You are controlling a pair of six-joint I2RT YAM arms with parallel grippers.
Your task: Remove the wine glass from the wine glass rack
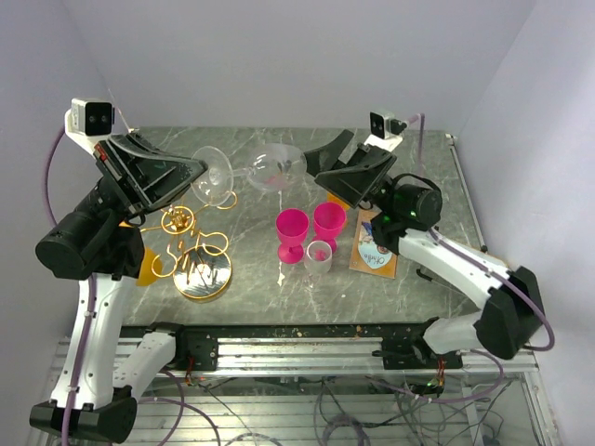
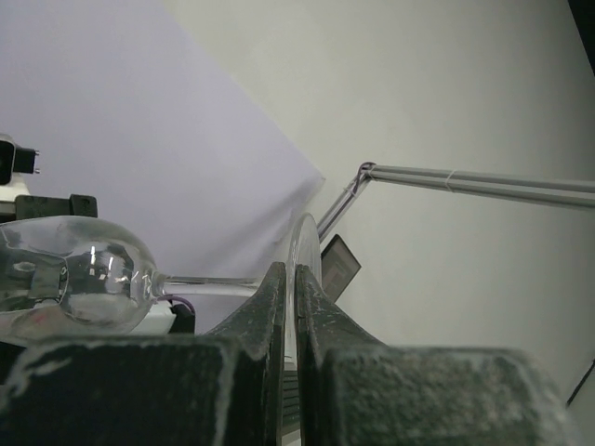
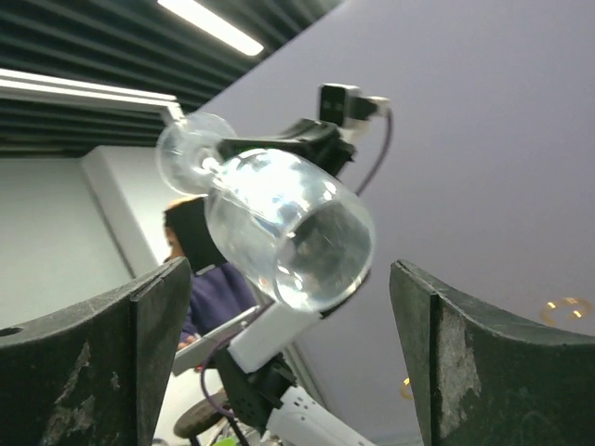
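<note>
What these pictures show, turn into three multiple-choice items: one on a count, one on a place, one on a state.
1. How many pink plastic goblets stand on the grey marble table?
A. one B. two C. four

2. Where is the clear wine glass?
A. in the air, held by the left claw, off the gold wire rack
B. hanging on that rack
C. standing among the goblets

3. The right claw is:
A. shut on the stem B. shut on a goblet C. open

Key: 1 B, a pair stands side by side; 2 A, the claw pinches the glass's foot; 3 C, its fingers stand wide apart.
</note>
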